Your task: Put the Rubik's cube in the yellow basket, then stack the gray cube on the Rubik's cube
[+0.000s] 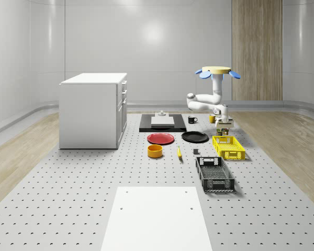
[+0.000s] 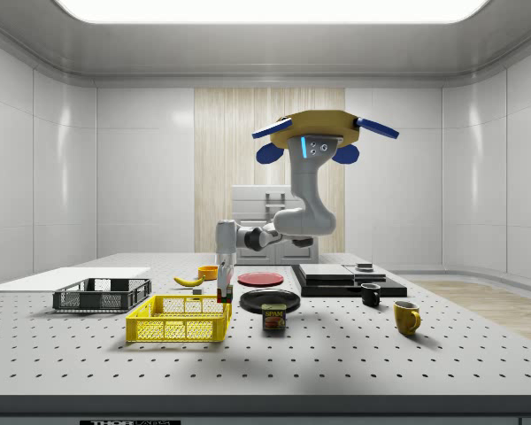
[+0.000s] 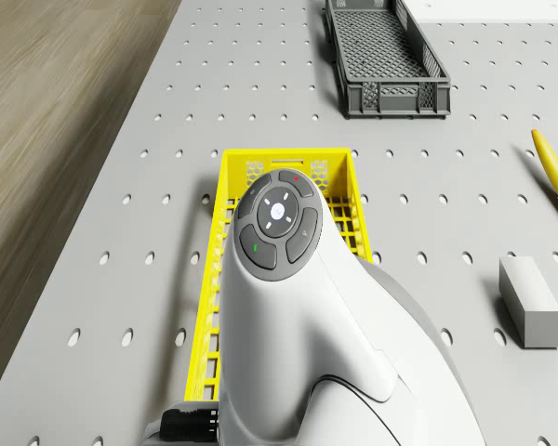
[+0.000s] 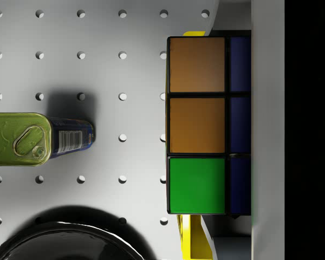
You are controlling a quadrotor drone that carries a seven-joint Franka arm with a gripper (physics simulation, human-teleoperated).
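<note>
The drone (image 2: pixel 323 133) hovers beside the yellow basket (image 1: pixel 228 147), its gripper (image 1: pixel 224 127) clenched on the Rubik's cube (image 4: pixel 208 124) over the basket's far rim, likely for lowering it in

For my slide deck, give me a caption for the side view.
Drone hovering above the table, end effector holding the Rubik's cube over the yellow basket's end.

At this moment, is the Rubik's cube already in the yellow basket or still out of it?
Out. The Rubik's cube is held in the gripper above the yellow basket at its end wall, while the drone hovers beside the basket.
</note>
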